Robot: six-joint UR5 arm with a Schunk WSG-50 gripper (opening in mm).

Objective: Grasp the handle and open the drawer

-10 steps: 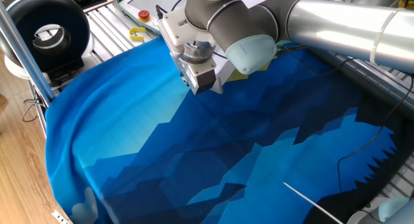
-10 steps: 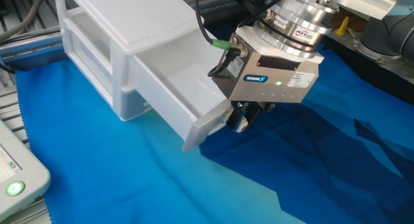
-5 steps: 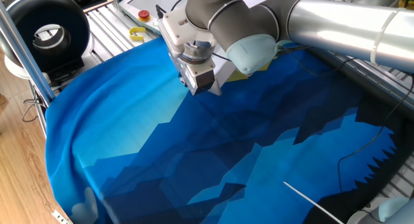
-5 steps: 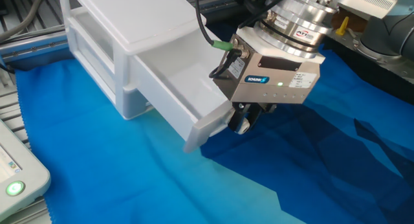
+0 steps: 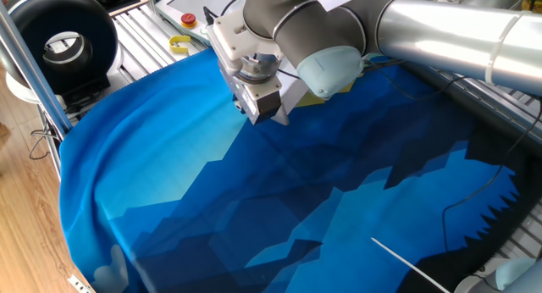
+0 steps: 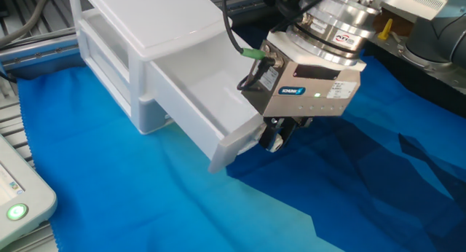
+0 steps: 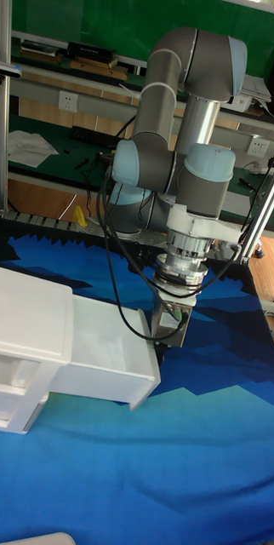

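Small round handle: not clearly readable in any view, with the claw body and the drawer front in the way; cannot tell its colour. Claw (image 6: 275, 139) fingertips sit tight against the front panel of the pulled-out drawer; only dark finger stubs and a shiny round bit show below the silver housing. The claw is clenched on the knob.

Pale grey-white boxy plastic drawer unit (image 6: 145, 55) stands on the blue patterned cloth (image 6: 145, 208) covering the surface, at the left of the other fixed view; its top corner is cut off by the frame edge. One drawer is slid out toward the claw, open tray interior visible and empty-looking white.

Tall fixed view: same unit (image 7: 26, 341) at left edge, partly cropped; drawer extended rightward, claw (image 7: 164, 337) touching its front end from the right, fingers in shadow. Grey robot arm (image 7: 179, 128) fully visible here only.

One fixed view: drawer unit almost wholly blocked by the arm, only a white sliver beside the claw (image 5: 259, 113). This view alone shows a red round button (image 5: 188, 19) on a flat white pendant, a yellow item (image 5: 179, 46) nearby, and a black ring-shaped device (image 5: 61, 41) at top left.

Other fixed view alone shows a green lit button (image 6: 16, 211) on a white box at bottom left.
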